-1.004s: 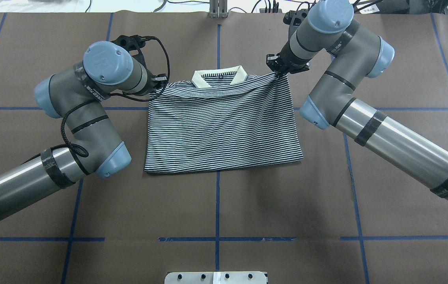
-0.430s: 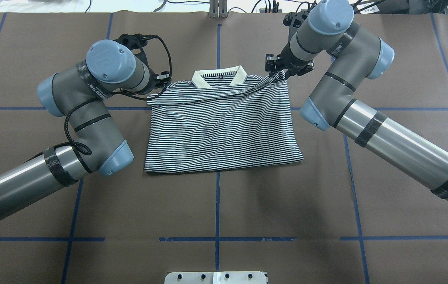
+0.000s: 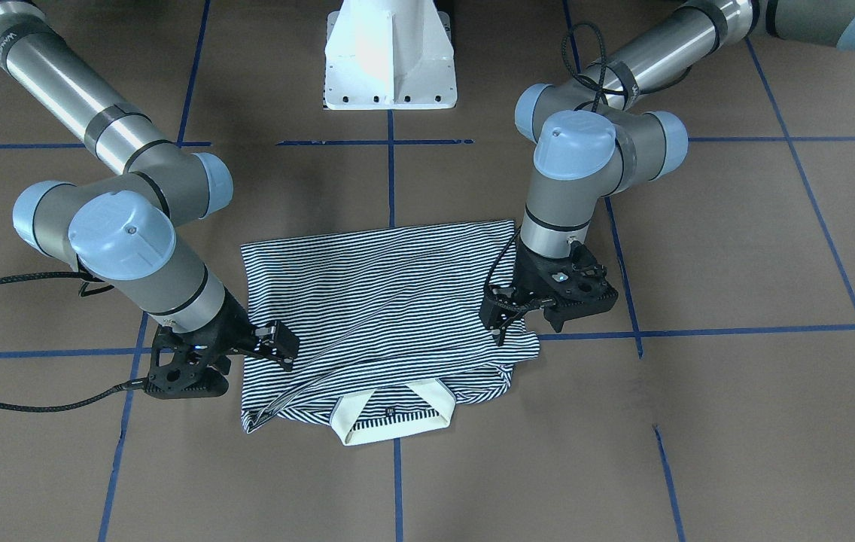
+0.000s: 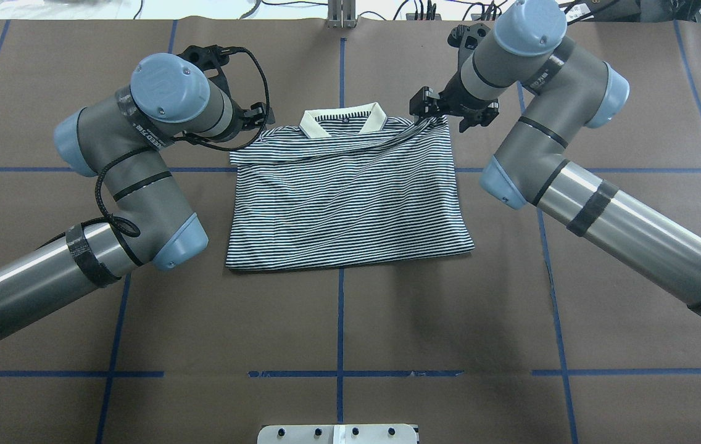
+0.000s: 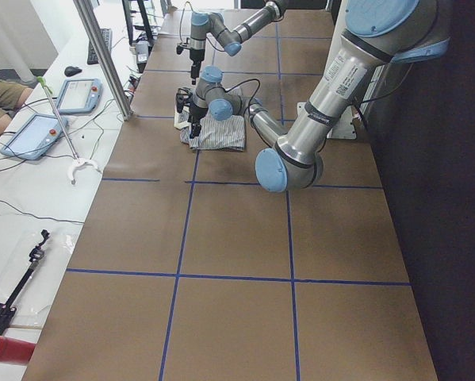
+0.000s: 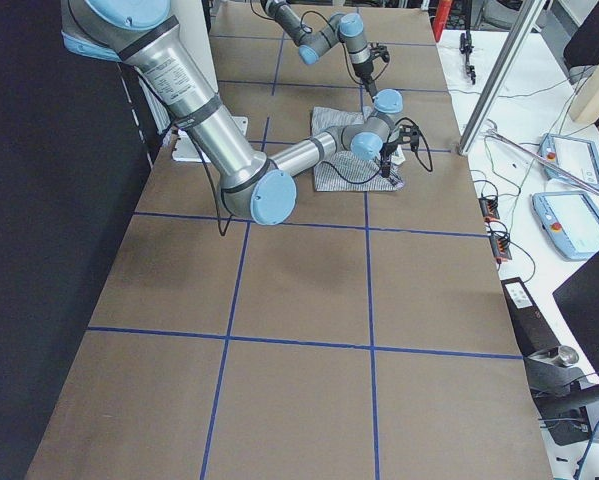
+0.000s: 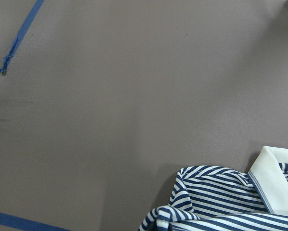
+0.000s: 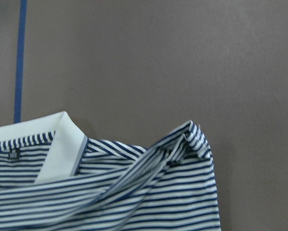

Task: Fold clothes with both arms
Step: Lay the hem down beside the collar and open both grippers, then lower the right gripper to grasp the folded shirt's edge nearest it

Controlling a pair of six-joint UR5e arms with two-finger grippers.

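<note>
**Both hands let go of the shoulders**

The shirt (image 4: 350, 203) lies folded on the table (image 4: 338, 320), hem nearest, collar farthest. The left hand (image 4: 259, 115) and right hand (image 4: 426, 106) now hover beside its shoulders, fingers apart and empty, so this fold looks finished.

Six views around one shared polo shirt (image 4: 344, 197)

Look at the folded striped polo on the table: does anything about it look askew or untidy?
Yes. The polo shirt lies mostly flat, but its right shoulder corner is bunched, with a raised diagonal ridge running from it below the collar. The left shoulder corner is crumpled too.
</note>
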